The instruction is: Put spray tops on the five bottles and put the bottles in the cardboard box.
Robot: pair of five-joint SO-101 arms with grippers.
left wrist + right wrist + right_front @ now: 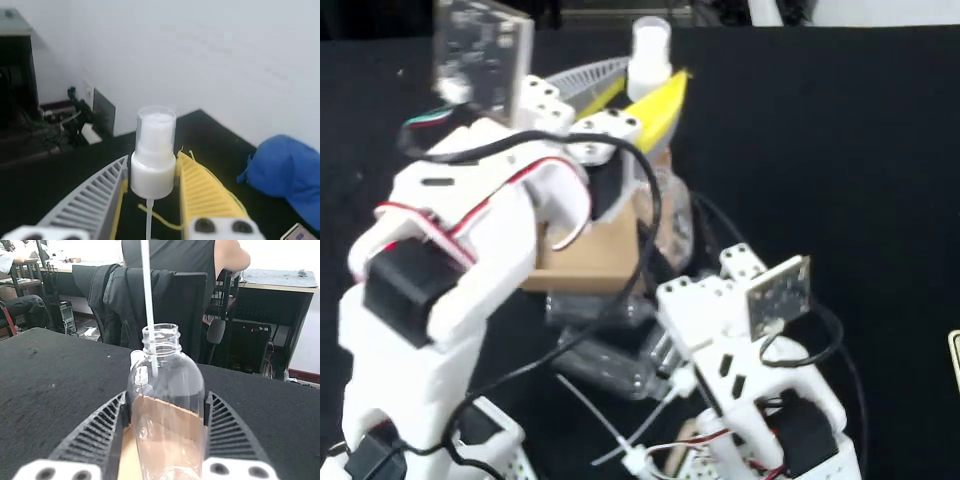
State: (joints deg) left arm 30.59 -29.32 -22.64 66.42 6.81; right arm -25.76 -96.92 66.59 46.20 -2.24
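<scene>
My left gripper [152, 167] is shut on a white spray top [152, 150] with a clear cap, gripped between a grey and a yellow finger. Its thin dip tube [148, 220] hangs below. The high view shows this spray top [650, 48] raised over the table's far middle. My right gripper [166, 400] is shut on an upright clear bottle [167, 405] with an open neck. The dip tube [148, 305] comes down from above into that neck. The bottle [670, 215] is held up beside the cardboard box [582, 255], partly hidden by the left arm.
More clear bottles [605, 365] lie on the black table in front of the box. A loose thin tube [620, 440] lies near the arm bases. A blue cloth [287, 170] rests at the table's right side. A chair with dark jackets [150, 295] stands beyond the table edge.
</scene>
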